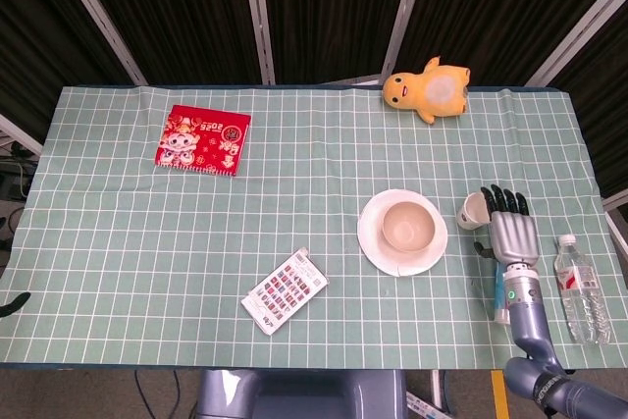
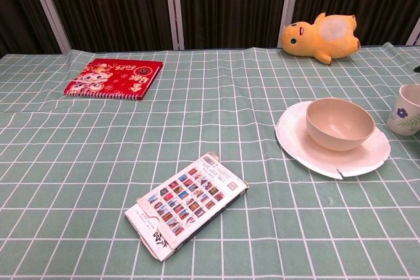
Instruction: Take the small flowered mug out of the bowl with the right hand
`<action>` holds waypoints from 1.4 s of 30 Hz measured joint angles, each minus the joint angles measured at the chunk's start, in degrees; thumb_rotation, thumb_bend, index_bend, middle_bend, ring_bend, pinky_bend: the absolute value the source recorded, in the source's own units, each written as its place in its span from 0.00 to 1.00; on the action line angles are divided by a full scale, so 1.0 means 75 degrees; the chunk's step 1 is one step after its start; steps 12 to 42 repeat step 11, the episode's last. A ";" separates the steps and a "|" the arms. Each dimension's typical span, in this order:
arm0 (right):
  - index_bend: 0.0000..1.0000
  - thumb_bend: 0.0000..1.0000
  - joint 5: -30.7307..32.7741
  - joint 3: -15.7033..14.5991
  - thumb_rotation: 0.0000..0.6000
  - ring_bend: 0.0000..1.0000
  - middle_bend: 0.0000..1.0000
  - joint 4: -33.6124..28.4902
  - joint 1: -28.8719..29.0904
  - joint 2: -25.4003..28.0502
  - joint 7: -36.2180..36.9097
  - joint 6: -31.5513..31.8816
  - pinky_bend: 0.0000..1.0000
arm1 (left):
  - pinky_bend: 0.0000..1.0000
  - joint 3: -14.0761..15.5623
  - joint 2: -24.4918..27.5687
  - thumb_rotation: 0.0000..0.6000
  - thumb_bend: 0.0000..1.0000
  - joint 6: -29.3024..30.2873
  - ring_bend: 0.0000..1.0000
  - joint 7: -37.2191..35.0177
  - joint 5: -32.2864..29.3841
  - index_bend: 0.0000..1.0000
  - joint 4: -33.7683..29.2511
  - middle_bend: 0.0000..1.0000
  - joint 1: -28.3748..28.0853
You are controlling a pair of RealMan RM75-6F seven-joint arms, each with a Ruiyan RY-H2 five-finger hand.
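The small flowered mug [image 1: 472,210] stands upright on the checked cloth, right of the bowl [image 1: 408,224] and outside it. The cream bowl is empty and sits on a chipped white plate [image 1: 374,242]. My right hand [image 1: 512,231] is just right of the mug, fingers spread, holding nothing. The chest view shows the mug [image 2: 408,110] at the right edge, with the bowl [image 2: 340,122] and plate [image 2: 295,141] to its left; no fingers are on the mug there. Of my left hand, only a black fingertip shows, at the left edge of the head view.
A water bottle [image 1: 581,289] lies right of my right forearm, and a blue-and-white tube [image 1: 499,291] lies partly under it. A yellow plush toy [image 1: 428,92] sits at the back, a red booklet [image 1: 203,139] far left, and a printed box [image 1: 285,289] near the front edge.
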 measured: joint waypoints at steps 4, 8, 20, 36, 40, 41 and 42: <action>0.00 0.12 -0.0504 -0.0086 1.00 0.00 0.00 -0.0423 -0.0241 0.0289 0.0204 0.0629 0.00 | 0.00 -0.0002 0.0000 1.00 0.00 0.0022 0.00 -0.0011 0.0004 0.00 0.0000 0.00 0.0008; 0.00 0.12 -0.1213 -0.0273 1.00 0.00 0.00 -0.0849 -0.0558 0.0639 0.0456 0.1369 0.00 | 0.00 -0.0008 0.0001 1.00 0.00 0.0049 0.00 -0.0027 -0.0002 0.00 0.0014 0.00 0.0023; 0.00 0.09 -0.1961 -0.0583 1.00 0.00 0.00 -0.1096 -0.0856 0.0935 0.0619 0.1932 0.00 | 0.00 0.0014 -0.0011 1.00 0.00 0.0011 0.00 -0.0017 0.0051 0.00 0.0054 0.00 0.0005; 0.00 0.09 -0.1961 -0.0583 1.00 0.00 0.00 -0.1096 -0.0856 0.0935 0.0619 0.1932 0.00 | 0.00 0.0014 -0.0011 1.00 0.00 0.0011 0.00 -0.0017 0.0051 0.00 0.0054 0.00 0.0005; 0.00 0.09 -0.1961 -0.0583 1.00 0.00 0.00 -0.1096 -0.0856 0.0935 0.0619 0.1932 0.00 | 0.00 0.0014 -0.0011 1.00 0.00 0.0011 0.00 -0.0017 0.0051 0.00 0.0054 0.00 0.0005; 0.00 0.09 -0.1961 -0.0583 1.00 0.00 0.00 -0.1096 -0.0856 0.0935 0.0619 0.1932 0.00 | 0.00 0.0014 -0.0011 1.00 0.00 0.0011 0.00 -0.0017 0.0051 0.00 0.0054 0.00 0.0005; 0.00 0.09 -0.1961 -0.0583 1.00 0.00 0.00 -0.1096 -0.0856 0.0935 0.0619 0.1932 0.00 | 0.00 0.0014 -0.0011 1.00 0.00 0.0011 0.00 -0.0017 0.0051 0.00 0.0054 0.00 0.0005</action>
